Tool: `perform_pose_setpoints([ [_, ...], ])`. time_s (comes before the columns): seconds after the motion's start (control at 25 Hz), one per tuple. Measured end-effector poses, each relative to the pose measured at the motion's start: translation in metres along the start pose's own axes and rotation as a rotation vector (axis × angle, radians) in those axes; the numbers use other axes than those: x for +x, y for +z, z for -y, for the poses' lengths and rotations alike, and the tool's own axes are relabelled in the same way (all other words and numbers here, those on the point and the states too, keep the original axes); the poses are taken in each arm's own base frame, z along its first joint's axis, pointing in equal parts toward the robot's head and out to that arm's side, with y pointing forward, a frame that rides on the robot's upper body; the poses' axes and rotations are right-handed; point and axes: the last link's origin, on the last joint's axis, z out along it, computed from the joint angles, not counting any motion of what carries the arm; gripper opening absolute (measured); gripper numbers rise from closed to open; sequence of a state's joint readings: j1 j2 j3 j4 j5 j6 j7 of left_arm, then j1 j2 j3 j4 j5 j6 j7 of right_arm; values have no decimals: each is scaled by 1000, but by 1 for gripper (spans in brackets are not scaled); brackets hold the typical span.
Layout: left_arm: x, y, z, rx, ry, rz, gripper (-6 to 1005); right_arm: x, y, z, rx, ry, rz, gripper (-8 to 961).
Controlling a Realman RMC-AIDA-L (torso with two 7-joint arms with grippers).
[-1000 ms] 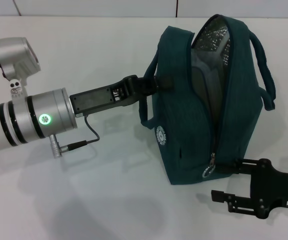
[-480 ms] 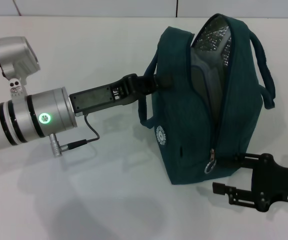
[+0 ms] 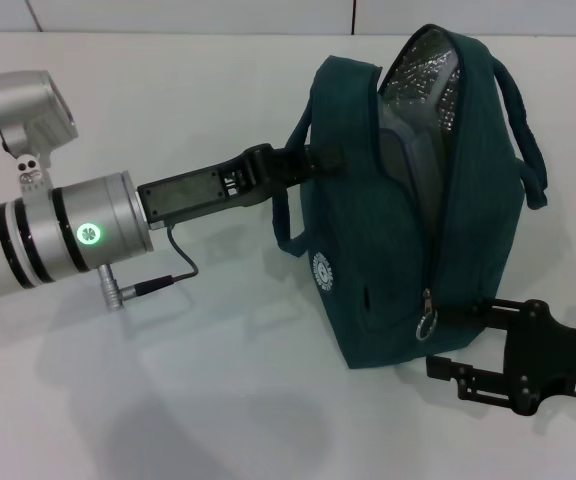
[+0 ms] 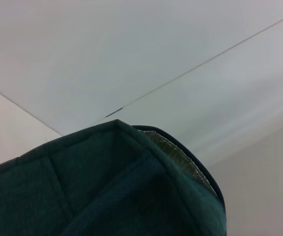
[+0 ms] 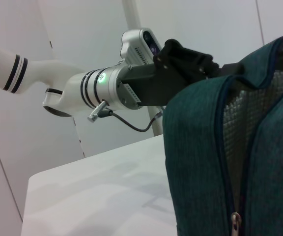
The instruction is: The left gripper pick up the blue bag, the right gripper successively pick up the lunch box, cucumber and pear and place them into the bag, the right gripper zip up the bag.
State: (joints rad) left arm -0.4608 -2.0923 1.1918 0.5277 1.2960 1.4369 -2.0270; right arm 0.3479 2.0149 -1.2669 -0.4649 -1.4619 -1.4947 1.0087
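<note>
Head view: the blue bag (image 3: 368, 250) stands upright on the white table (image 3: 198, 400), held at its upper side by the left gripper (image 3: 313, 160) and met at its near bottom corner by the right gripper (image 3: 443, 345).

The bag's zipper is partly open above the silver ring pull (image 3: 427, 327), showing silver lining; the right gripper's fingers (image 3: 458, 318) sit just beside that pull, one by the bag, one lower and apart, and whether they pinch anything cannot be told. The left gripper is clamped on the bag's fabric near a handle. The right wrist view adds the zipper slider close up and the left gripper beyond the bag; the left wrist view shows only the bag's top edge and lining.
</note>
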Motion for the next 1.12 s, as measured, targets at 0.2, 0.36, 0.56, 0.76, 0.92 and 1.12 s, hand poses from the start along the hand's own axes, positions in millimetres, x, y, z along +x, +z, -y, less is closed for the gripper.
perform_pose_setpoints([
  [0.2,1,2,-1,-3,4,3,113,-2,6,0,-21,-10,-8,609],
  [0.36,1,2,-1,-3,5,3,115,-4,15,-3,-53,-17,-12,608],
  [0.56,1,1,-1,-1,4,2,118,-4,23,-5,-71,-25,-26,608],
  [0.76,-1,-1,1,3,-2,-2,120,0,15,-5,-38,-6,-15,608],
  [0.92,-1,-1,1,4,0,-3,122,0,13,-3,-23,-3,-11,607],
  [1.12,-1,-1,1,4,1,-2,125,1,14,-2,-16,-3,-13,607],
])
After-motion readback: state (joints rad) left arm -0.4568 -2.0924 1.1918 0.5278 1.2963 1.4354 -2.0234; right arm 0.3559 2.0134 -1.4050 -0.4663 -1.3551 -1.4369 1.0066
